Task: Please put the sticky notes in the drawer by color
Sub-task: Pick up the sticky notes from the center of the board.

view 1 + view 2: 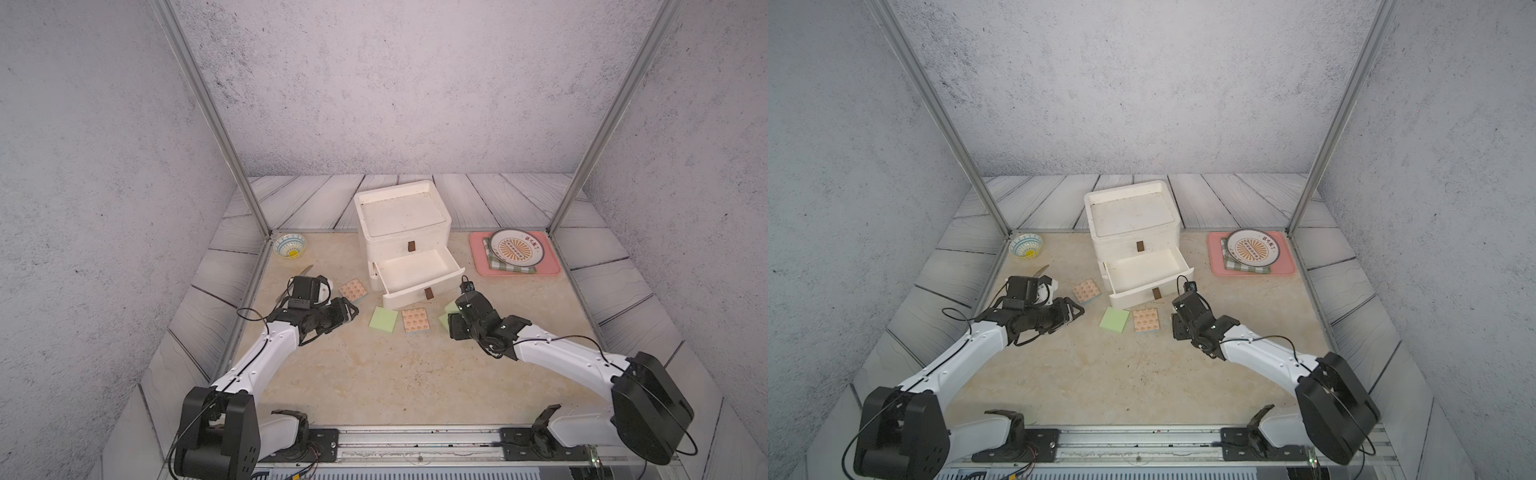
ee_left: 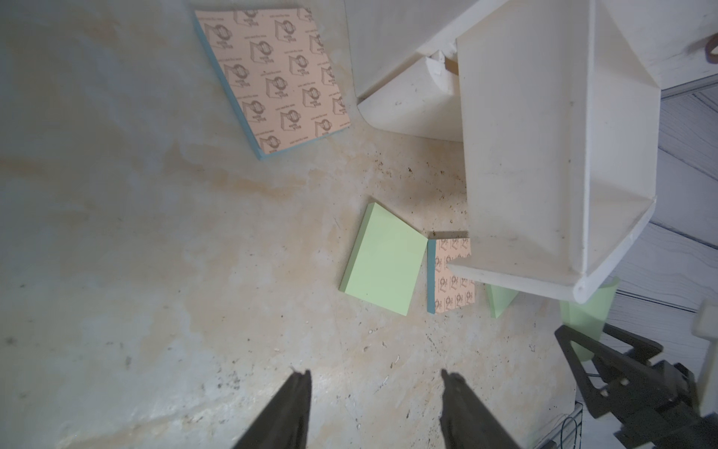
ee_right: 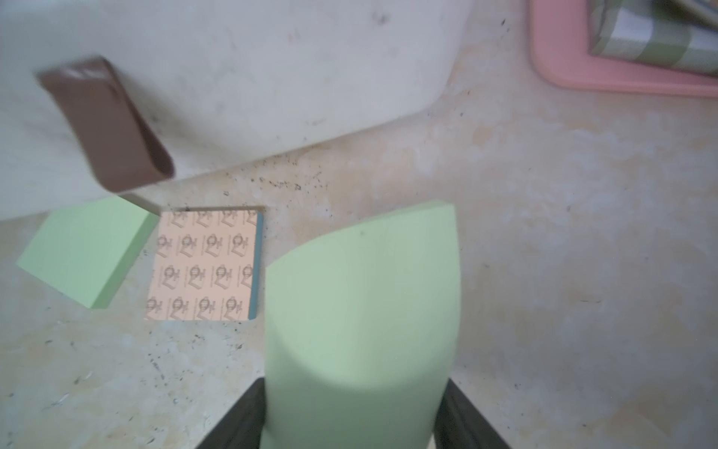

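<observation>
The white drawer chest (image 1: 403, 232) stands at the back middle, with the drawer (image 1: 419, 270) under the top one pulled out and empty. My right gripper (image 3: 351, 388) holds a light green sticky note pad (image 3: 361, 303), which bows between the fingers just right of the open drawer's front (image 1: 451, 309). On the table in both top views lie another green pad (image 1: 383, 319), an orange-patterned pad (image 1: 415, 321) beside it and a second orange-patterned pad (image 1: 353, 289) to the left. My left gripper (image 1: 351, 311) hovers open and empty (image 2: 375, 375) left of these pads.
A patterned bowl (image 1: 290, 245) and a knife (image 1: 305, 270) sit at the back left. At the back right a pink tray (image 1: 550, 259) carries a green checked cloth (image 1: 511, 268) and a plate (image 1: 516, 248). Metal frame posts stand at both back corners.
</observation>
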{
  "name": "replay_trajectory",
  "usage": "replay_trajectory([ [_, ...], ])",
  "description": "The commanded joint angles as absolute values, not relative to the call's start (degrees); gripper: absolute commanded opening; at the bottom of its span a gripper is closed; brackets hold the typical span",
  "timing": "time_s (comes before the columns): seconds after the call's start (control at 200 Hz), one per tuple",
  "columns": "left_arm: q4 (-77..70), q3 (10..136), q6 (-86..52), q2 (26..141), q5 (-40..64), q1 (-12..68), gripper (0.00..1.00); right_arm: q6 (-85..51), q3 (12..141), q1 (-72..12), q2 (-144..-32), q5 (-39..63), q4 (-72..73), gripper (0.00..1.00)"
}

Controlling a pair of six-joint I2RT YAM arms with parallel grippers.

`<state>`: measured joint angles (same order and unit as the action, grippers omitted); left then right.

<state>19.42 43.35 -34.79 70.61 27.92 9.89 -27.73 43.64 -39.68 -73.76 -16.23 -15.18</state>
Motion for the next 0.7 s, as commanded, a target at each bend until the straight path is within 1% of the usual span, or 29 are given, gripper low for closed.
replay_trajectory([
  [0.0,17.89,44.52,-35.22,71.69,28.52,10.61,0.58,-24.10,42.54,-38.54,-72.49,-16.88,-14.90,0.68],
  [0.025,17.77,44.56,-35.32,71.87,28.54,10.83,0.58,-23.48,42.92,-37.86,-73.29,-15.80,-14.85,0.64],
  [0.05,17.88,44.62,-35.27,71.97,28.54,11.02,0.58,-23.05,43.51,-37.75,-74.04,-15.36,-15.21,0.61],
  [0.18,19.60,45.17,-34.18,71.44,28.04,11.29,0.58,-22.32,46.53,-37.81,-77.12,-12.35,-17.04,0.60],
  [0.255,19.96,45.24,-34.01,70.72,27.50,11.23,0.58,-23.43,46.02,-37.73,-77.16,-11.24,-15.98,0.63],
  [0.345,20.04,45.29,-34.01,70.57,27.58,11.25,0.58,-23.44,45.45,-37.68,-77.38,-11.00,-15.62,0.63],
  [0.5,19.65,45.18,-33.97,71.34,27.90,11.21,0.58,-22.25,43.56,-37.06,-79.16,-10.43,-14.03,0.68],
  [0.555,19.14,45.02,-34.23,71.69,28.18,11.25,0.58,-21.50,43.40,-36.01,-82.23,-9.40,-12.10,0.68],
  [0.691,19.47,45.14,-34.19,71.82,28.70,11.25,0.58,-19.20,47.22,-33.56,-90.40,-6.70,-13.37,0.70],
])
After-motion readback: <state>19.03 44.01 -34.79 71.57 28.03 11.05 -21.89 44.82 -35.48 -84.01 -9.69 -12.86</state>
